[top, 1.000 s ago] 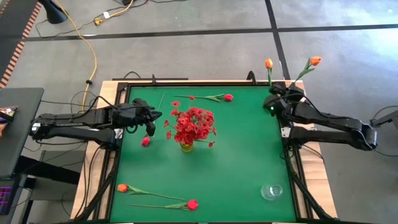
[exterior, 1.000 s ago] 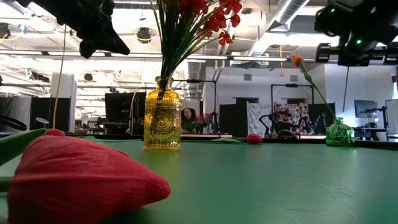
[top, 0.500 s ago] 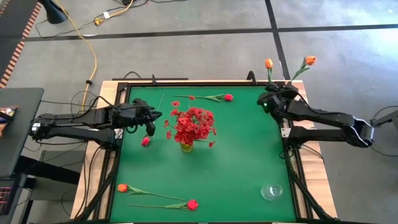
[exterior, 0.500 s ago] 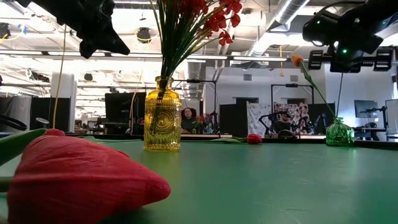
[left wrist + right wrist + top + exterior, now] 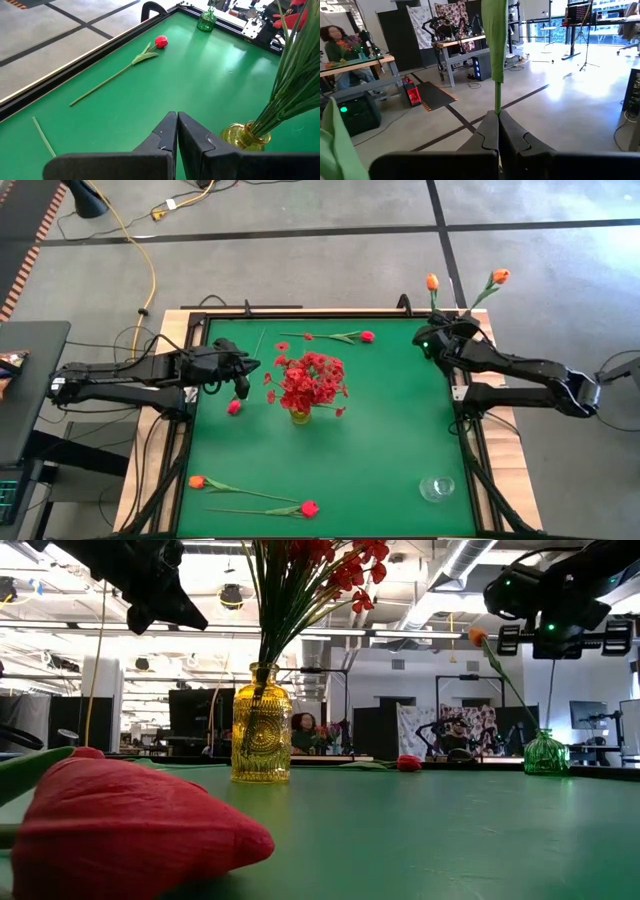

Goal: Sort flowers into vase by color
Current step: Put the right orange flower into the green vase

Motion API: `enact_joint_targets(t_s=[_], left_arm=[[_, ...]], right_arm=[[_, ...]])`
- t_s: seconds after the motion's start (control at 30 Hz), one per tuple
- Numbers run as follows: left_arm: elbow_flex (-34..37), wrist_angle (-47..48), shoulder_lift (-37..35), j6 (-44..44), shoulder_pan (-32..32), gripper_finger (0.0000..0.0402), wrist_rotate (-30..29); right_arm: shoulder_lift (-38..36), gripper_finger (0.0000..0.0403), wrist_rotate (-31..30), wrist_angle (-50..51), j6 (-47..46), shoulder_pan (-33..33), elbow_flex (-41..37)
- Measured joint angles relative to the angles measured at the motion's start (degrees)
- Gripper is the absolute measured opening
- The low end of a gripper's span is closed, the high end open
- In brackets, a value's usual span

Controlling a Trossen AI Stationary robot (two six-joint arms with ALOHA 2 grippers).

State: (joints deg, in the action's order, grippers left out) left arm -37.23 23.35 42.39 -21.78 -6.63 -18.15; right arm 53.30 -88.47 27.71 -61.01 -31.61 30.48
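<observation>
We have the right pincer (image 5: 437, 343) pressed together on the green stem of an orange tulip (image 5: 499, 277), up at the far right corner of the bench (image 5: 390, 440). Its bud hangs out beyond the bench edge. The small green vase (image 5: 546, 753) stands below that pincer and already carries another orange bud (image 5: 432, 282). As we judge it, the step in hand is to seat this stem in that vase. We should bring the stem upright, line its lower end over the narrow mouth, lower slowly, and let go only once the stem is inside. We should also steer clear of the stem already standing there.

Our left pincer (image 5: 243, 385) is squeezed shut high above the bench, just beside the yellow vase (image 5: 261, 724) with its red sprigs (image 5: 310, 380). A red-pink flower lies on the bench beneath it, but it holds nothing.

One red-pink tulip (image 5: 160, 41) lies near the far edge. An orange one (image 5: 197, 481) and a red one (image 5: 310, 507) lie near the front left. A clear glass (image 5: 437, 487) stands front right.
</observation>
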Motion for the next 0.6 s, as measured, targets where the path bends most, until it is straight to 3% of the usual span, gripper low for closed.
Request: enact_joint_targets(t_s=[0.37,0.6], left_arm=[[0.00,-0.04,-0.02,0.00,0.00,0.0000,0.00],[0.00,-0.01,-0.01,0.24,0.00,0.0000,0.00]], right_arm=[[0.71,0.0022,0.00,-0.19,-0.59,-0.11,0.02],[6.27,0.0022,1.01,-1.97,-4.30,0.04,0.02]])
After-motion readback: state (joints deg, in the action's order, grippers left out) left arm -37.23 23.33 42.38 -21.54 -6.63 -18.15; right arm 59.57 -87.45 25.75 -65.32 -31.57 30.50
